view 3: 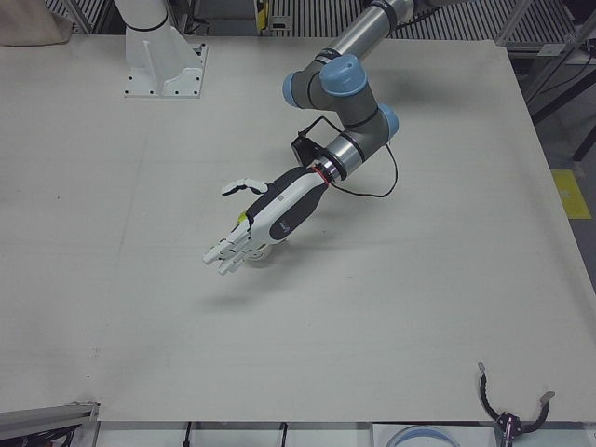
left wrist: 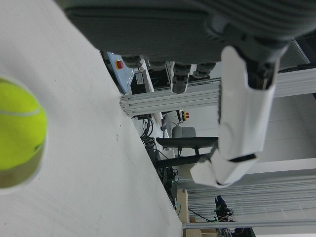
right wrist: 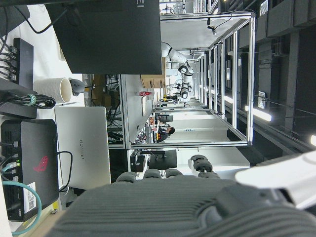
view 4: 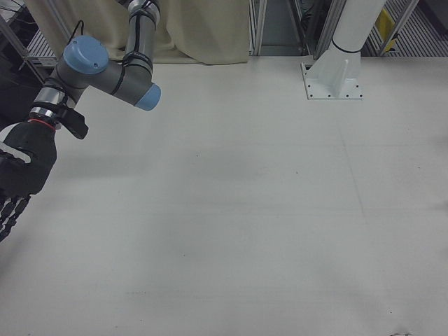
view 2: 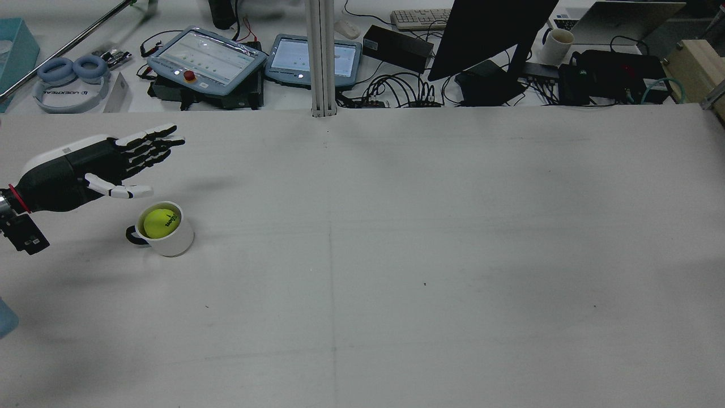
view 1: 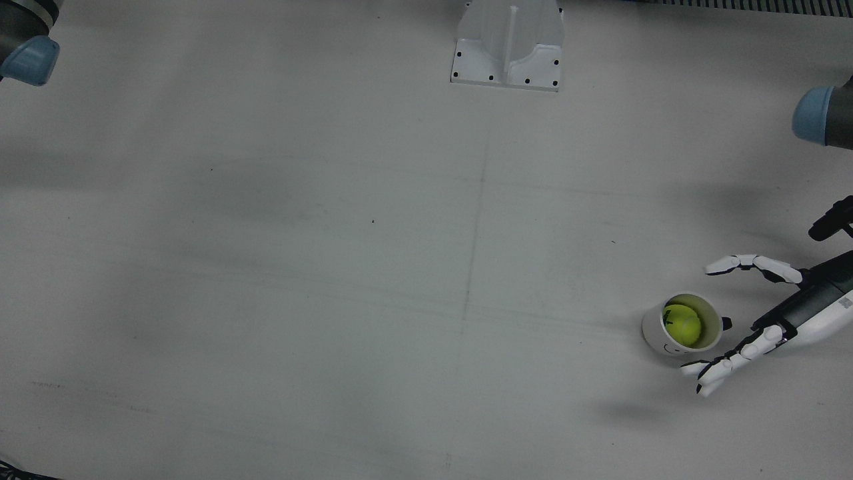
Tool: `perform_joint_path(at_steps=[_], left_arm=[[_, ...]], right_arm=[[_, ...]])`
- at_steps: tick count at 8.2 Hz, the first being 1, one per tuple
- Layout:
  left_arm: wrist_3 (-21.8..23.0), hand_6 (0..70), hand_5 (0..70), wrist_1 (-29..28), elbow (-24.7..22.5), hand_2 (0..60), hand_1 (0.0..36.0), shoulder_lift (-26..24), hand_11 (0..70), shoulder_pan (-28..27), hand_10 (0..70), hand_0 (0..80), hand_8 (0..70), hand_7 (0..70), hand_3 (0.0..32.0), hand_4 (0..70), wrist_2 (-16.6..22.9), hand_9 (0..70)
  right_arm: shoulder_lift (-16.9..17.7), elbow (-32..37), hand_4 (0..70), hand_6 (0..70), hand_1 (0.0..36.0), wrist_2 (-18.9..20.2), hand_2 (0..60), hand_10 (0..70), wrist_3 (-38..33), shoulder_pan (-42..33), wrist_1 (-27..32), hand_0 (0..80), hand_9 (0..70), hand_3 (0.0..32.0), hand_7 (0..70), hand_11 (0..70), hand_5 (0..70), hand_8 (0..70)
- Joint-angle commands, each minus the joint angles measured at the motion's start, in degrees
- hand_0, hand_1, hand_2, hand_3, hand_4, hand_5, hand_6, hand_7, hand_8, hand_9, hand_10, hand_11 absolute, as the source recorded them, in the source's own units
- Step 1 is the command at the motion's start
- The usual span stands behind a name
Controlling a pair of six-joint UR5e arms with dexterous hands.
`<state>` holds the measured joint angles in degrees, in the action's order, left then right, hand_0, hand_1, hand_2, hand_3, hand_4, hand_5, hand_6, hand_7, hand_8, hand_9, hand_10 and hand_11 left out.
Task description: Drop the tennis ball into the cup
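A white cup (view 1: 656,339) with a black handle stands upright on the table, near the operators' edge on my left side. The yellow tennis ball (view 1: 682,325) lies inside it. Both show in the rear view, the cup (view 2: 171,242) and the ball (view 2: 160,222). My left hand (view 1: 796,305) is open and empty, fingers spread, hovering just beside and above the cup without touching it; it also shows in the rear view (view 2: 93,164) and the left-front view (view 3: 272,216). The ball fills the left edge of the left hand view (left wrist: 17,133). My right hand (view 4: 24,164) hangs open and empty, far from the cup.
The white arm pedestal (view 1: 506,60) stands at the table's far middle. Behind the table in the rear view are tablets (view 2: 207,56), cables and a monitor (view 2: 493,34). A black clamp-like tool (view 3: 507,414) lies at the near table edge.
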<state>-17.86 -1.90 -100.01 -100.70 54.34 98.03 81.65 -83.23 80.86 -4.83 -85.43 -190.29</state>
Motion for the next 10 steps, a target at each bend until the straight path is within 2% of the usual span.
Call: perform_joint_path(at_steps=[1,2,3,4,5,6,7,8,9,10], left_arm=[[1.1,4.1,7.3,4.4,-4.5,31.1,36.0,-0.6,3.0,4.6,0.0,61.4,0.1,20.4,0.0,3.2,0.2,2.6],[1.0,1.8,6.5,9.2,-5.0,28.9,36.0,-4.5,3.5,10.2,0.1,63.1,0.0,22.4,0.0,3.1,0.3,3.0],[0.5,6.2,7.3,12.6,-4.1,28.6,35.8,-7.3,3.3,16.4,0.0,62.1,0.8,20.3,0.0,1.9,0.4,2.6],[0.2,6.8,8.0,14.6,-1.4,27.7,35.9,-9.1,2.9,19.9,0.0,64.0,0.8,19.4,0.0,0.4,0.3,2.4],[-0.1,1.5,6.8,17.8,0.9,25.2,36.0,-10.9,2.0,23.3,0.0,64.3,0.0,18.6,0.0,0.0,0.3,2.3],[-0.6,0.8,6.7,18.7,3.7,19.0,36.0,-11.2,1.3,26.5,0.0,67.5,0.0,16.7,0.0,0.0,0.2,1.9],[-0.5,1.2,7.3,17.7,7.0,16.1,36.0,-11.1,1.6,27.8,0.0,71.4,0.0,15.0,0.0,0.0,0.2,1.6],[-0.4,1.6,7.8,17.3,7.9,12.8,36.0,-10.9,1.3,28.1,0.0,75.9,0.0,13.8,0.0,0.0,0.2,1.3],[-0.4,0.0,6.5,17.4,7.9,11.4,36.0,-10.8,1.3,28.0,0.0,74.7,0.0,15.3,0.0,0.0,0.2,1.6],[-0.2,0.0,6.3,17.4,7.6,12.7,36.0,-10.8,1.4,28.0,0.0,71.6,0.0,16.0,0.0,0.0,0.2,1.8]], right_arm=[[0.0,0.0,0.0,0.0,0.0,0.0,0.0,0.0,0.0,0.0,-0.1,0.0,0.0,0.0,0.0,0.0,0.0,0.0],[0.0,0.0,0.0,0.0,0.0,0.0,0.0,0.0,0.0,0.0,-0.1,0.0,0.0,0.0,0.0,0.0,0.0,0.0],[0.0,-0.1,0.0,0.0,0.0,0.0,0.0,0.0,0.0,0.0,-0.1,0.0,0.0,0.0,0.0,0.0,0.0,0.0],[0.0,0.0,0.0,0.0,0.0,0.0,0.0,0.0,0.0,0.0,0.0,0.0,0.0,0.0,0.0,0.0,0.0,0.0],[0.0,-0.1,0.0,0.0,0.0,0.0,0.0,0.0,0.0,0.0,-0.1,0.0,0.0,0.0,0.0,0.0,0.0,0.0],[0.0,-0.1,0.0,0.0,0.0,0.0,0.0,0.0,0.0,-0.1,0.0,0.0,0.0,0.0,0.0,0.0,0.0,0.0],[0.0,-0.1,0.0,0.0,0.0,0.0,0.0,0.0,0.0,-0.1,-0.1,0.0,0.0,0.0,0.0,0.0,0.0,0.0],[0.0,-0.2,0.0,0.0,0.0,0.0,0.0,0.0,0.0,0.0,0.0,0.0,0.0,0.0,0.0,0.0,0.0,0.0],[0.0,-0.2,0.0,0.0,0.0,0.0,0.0,0.0,0.0,-0.1,-0.1,0.0,0.0,0.0,0.0,0.0,0.0,0.0],[0.0,-0.2,0.0,0.0,0.0,0.0,0.0,0.0,0.0,-0.1,-0.1,0.0,0.0,0.0,0.0,0.0,0.0,0.0]])
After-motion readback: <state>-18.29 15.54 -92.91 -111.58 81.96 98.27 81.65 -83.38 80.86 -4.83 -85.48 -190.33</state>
